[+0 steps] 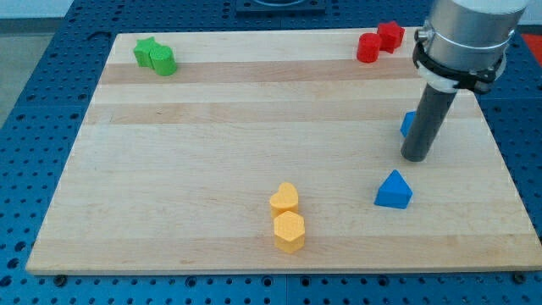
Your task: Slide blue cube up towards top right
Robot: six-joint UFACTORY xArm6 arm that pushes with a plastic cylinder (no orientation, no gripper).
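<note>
Near edge: 2 yellow blocks [287, 216], touching, at 6 o'clock on the board [212, 127].
Right of centre: blue wedge [394, 190].
My tip [414, 158]: a bare rod, no jaws, nothing held.
Blue cube [408, 124]: at 3 o'clock on the board, mostly hidden behind the rod, lying at about 12 o'clock from my tip; facing and long axis cannot be told.
Far edge: green blocks [155, 57] at 10 o'clock, red blocks [378, 42] at 1 o'clock.

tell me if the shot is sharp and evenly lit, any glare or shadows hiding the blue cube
Camera view: sharp, evenly and softly lit, no glare on the wooden board; shadows are faint and short. The blue cube is mostly hidden by the rod itself, not by shadow; my tip sits just below it, above the blue triangular block.
</note>
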